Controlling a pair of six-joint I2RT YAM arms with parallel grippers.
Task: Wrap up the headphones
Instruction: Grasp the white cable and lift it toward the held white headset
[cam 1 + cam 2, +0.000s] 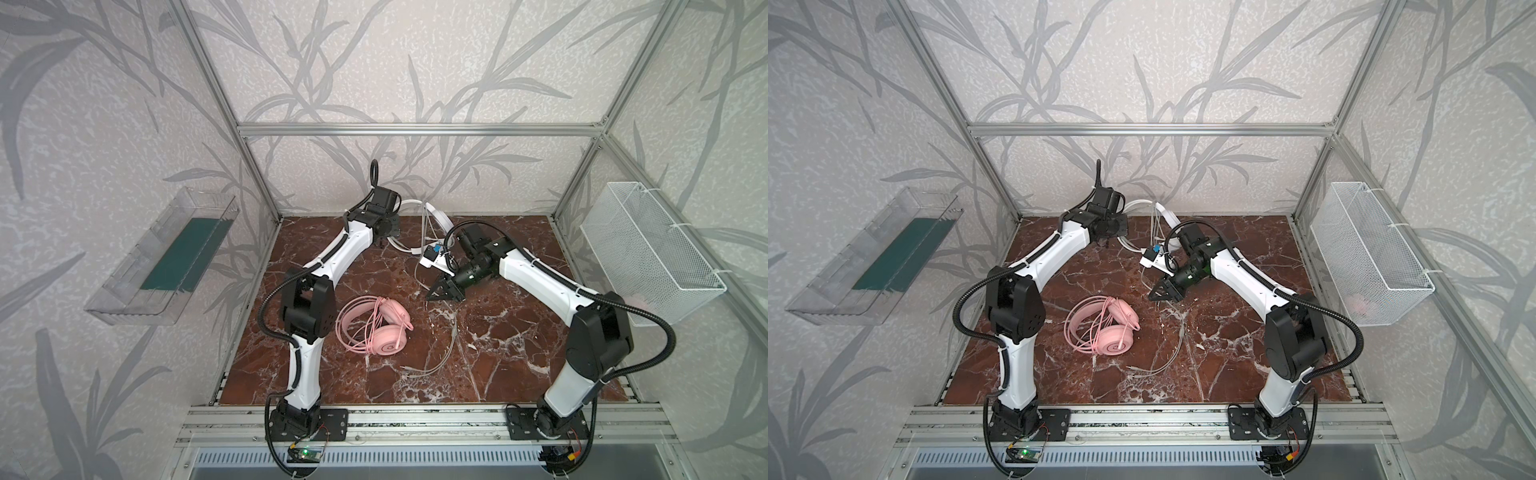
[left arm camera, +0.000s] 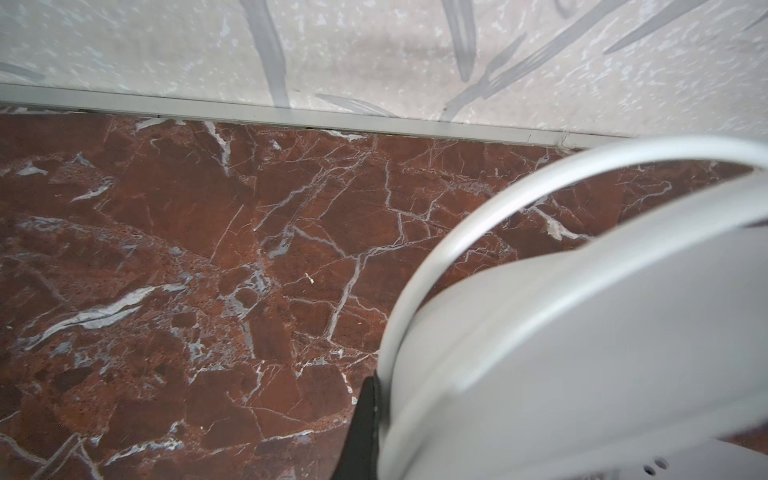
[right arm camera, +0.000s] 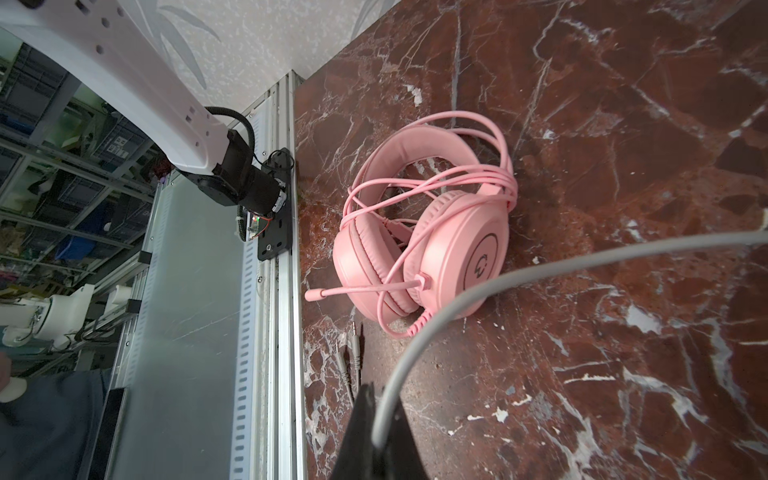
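The white headset [image 2: 582,353] loomed close — its band [image 2: 498,195] arched over the marble table [image 2: 208,249]. The left pincer [image 2: 363,432] clamped it.

In both top views my wrist hides my left gripper [image 2: 368,424]; its wrist view shows only a dark sliver. The white headset [image 2: 582,332] there is a close blur, cut by the picture's edges. My right gripper [image 3: 376,440] is cropped in its wrist view, and the cable [image 3: 540,266] runs out of frame. Something pink [image 1: 1358,306] in the basket [image 1: 1370,249] is too dim to tell.
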